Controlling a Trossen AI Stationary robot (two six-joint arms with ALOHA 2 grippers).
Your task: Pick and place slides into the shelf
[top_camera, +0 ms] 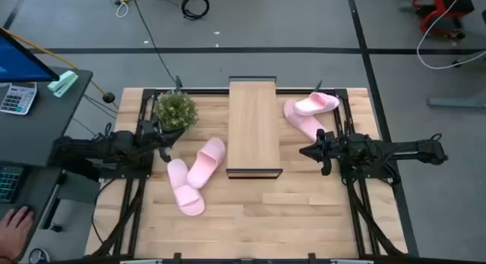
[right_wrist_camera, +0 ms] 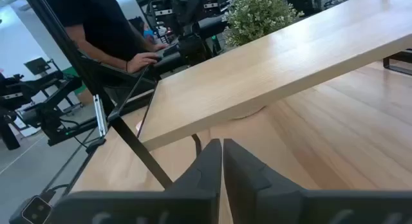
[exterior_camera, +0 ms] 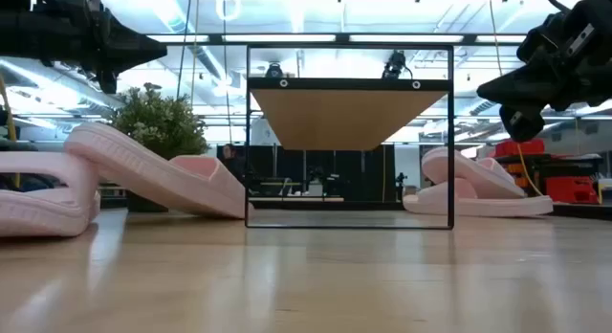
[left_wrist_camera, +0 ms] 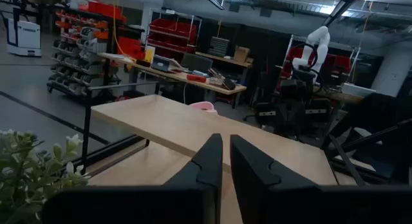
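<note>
— Where are the slides?
— Two pale pink ones [top_camera: 196, 175] lie left of the shelf [top_camera: 254, 127], one overlapping the other. The other pair [top_camera: 309, 111] is stacked on its right.
— And the shelf?
— Long, light wood top, black frame, mid-table.

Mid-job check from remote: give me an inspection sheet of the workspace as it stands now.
Surface: wooden table, mostly bare in front.
Job's things: shelf at centre; two slides to its left, two slides to its right, none on the shelf.
Clutter: potted plant.
Grippers: left gripper and right gripper both raised, shut, empty.
Cables: cable on the floor.
Surroundings: a person's hand at the desk.
</note>
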